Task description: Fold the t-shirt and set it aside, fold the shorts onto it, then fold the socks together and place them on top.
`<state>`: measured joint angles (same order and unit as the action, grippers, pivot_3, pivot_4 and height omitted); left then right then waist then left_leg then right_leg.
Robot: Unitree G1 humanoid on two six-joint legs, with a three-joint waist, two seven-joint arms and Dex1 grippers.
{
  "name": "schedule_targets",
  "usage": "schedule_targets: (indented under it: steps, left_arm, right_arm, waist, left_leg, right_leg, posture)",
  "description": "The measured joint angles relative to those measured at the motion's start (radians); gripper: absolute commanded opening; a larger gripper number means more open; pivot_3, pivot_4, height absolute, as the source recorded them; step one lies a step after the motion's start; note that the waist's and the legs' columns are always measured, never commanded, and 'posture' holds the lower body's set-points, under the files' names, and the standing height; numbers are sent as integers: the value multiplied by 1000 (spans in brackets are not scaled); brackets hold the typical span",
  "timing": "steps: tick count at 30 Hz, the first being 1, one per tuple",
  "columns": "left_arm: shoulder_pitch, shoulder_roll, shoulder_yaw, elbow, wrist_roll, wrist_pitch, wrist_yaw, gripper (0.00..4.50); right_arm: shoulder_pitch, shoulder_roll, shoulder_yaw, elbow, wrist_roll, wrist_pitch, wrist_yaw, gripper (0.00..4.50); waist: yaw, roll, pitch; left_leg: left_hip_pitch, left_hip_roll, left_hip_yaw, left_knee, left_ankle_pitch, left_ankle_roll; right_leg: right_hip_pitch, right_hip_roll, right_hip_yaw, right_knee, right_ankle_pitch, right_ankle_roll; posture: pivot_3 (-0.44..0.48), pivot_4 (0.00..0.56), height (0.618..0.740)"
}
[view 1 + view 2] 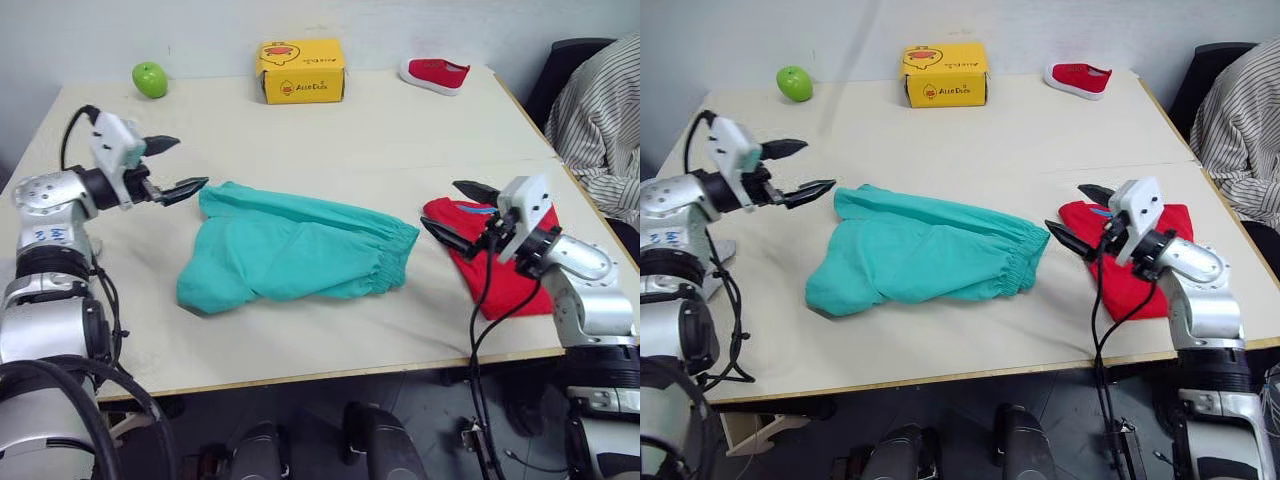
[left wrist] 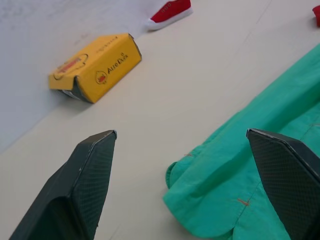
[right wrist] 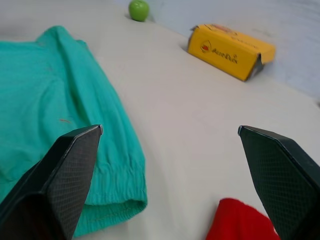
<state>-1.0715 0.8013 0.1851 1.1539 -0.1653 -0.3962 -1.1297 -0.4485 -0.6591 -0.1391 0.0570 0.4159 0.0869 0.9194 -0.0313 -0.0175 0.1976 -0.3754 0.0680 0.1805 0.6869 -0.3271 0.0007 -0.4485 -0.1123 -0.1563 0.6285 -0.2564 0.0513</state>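
Left eye view: the shorts (image 1: 290, 258) lie spread and rumpled in the middle of the table (image 1: 380, 140), waistband end toward the t-shirt (image 1: 500, 262). The t-shirt sits folded just right of the shorts, near the table's front right edge, apart from them by a strip of bare table. The left gripper (image 1: 172, 167) hovers just beside the shorts' far left corner, fingers spread wide and holding nothing. The right gripper (image 1: 458, 210) hangs between the shorts' waistband and the t-shirt, over the t-shirt's left edge, fingers likewise wide apart and empty. Well behind the shorts, along the table's far edge, stand a green apple (image 1: 150, 79), a yellow box (image 1: 300, 70) and a red shoe (image 1: 435, 74). A person's striped sleeve (image 1: 600, 130) shows right of the table.
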Motion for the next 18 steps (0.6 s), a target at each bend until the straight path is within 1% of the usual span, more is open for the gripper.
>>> schedule_targets:
  steps: [1, 3, 5, 7, 8, 9, 10, 12, 13, 15, 18]
  left_arm:
    - [27, 11, 13, -38, -18, 4, -21, 4169]
    - [153, 43, 35, -195, -69, 35, -92, 4169]
    - [342, 64, 47, -395, -123, 103, -155, 4169]
    - [515, 65, 46, -571, -157, 172, -185, 4169]
    - [599, 63, 44, -664, -171, 205, -188, 4169]
    - [672, 64, 44, -749, -188, 231, -192, 4169]
    - [735, 65, 45, -822, -198, 251, -193, 4169]
    - [846, 69, 42, -961, -202, 272, -191, 4169]
    - [878, 68, 39, -1012, -199, 276, -181, 4169]
    - [898, 56, 27, -1071, -170, 265, -137, 4169]
    - [888, 26, -19, -1069, -69, 212, -50, 4169]
  right_arm:
    - [21, 0, 8, -39, 6, 9, 11, 4500]
    - [87, 1, 47, -134, 4, 23, 32, 4500]
    - [139, 28, 72, -184, 4, 39, 23, 4500]
    - [166, 54, 96, -207, 0, 51, 2, 4500]
    - [177, 65, 105, -224, -8, 53, -6, 4500]
    - [186, 75, 114, -240, -16, 57, -19, 4500]
    - [191, 79, 132, -256, -25, 61, -24, 4500]
    - [222, 80, 177, -295, -54, 52, -14, 4500]
    - [248, 77, 205, -314, -75, 40, -5, 4500]
    - [290, 71, 267, -335, -133, 19, 2, 4500]
    - [298, 83, 334, -325, -248, 1, -47, 4500]
  waist:
    - [0, 0, 0]
    - [-1, 0, 0]
    - [-5, 0, 0]
    - [-23, 1, 0]
    - [-32, 1, 1]
    - [-33, 3, 1]
    - [-25, 3, 1]
    - [8, 2, 1]
    - [22, 2, 1]
    - [44, 2, 1]
    - [50, 2, 1]
  left_leg:
    - [0, 0, 0, 0, 0, 0]
    - [2, 0, -1, -2, 0, 0]
    - [4, -1, -5, -4, 0, 0]
    - [-3, -13, -38, -5, 5, 3]
    - [-8, -20, -55, -7, 10, 5]
    - [-11, -22, -69, -7, 14, 6]
    - [-12, -21, -66, -4, 15, 6]
    - [-11, -21, -64, -3, 15, 7]
    - [-11, -21, -63, -3, 14, 8]
    - [-11, -21, -62, -2, 13, 10]
    - [-8, -21, -57, -2, 12, 12]
  right_leg:
    - [0, 0, 0, 0, 0, 0]
    - [0, 0, 1, 0, 0, 0]
    - [1, -1, 3, 1, 0, 0]
    - [12, -13, -11, -1, -1, 3]
    - [18, -22, -25, -2, -3, 6]
    - [22, -27, -31, -2, -4, 7]
    - [19, -24, -25, 0, -4, 8]
    - [20, -23, -17, -3, -4, 8]
    - [20, -23, -16, -3, -3, 9]
    - [20, -24, -15, -7, -3, 10]
    - [19, -23, -9, -7, -2, 11]
  posture:
    - [0, 150, 740]
    - [0, 150, 740]
    - [0, 150, 740]
    - [0, 150, 740]
    - [0, 150, 740]
    - [0, 150, 740]
    - [0, 150, 740]
    - [0, 150, 740]
    - [0, 150, 740]
    - [0, 150, 740]
    - [0, 150, 740]
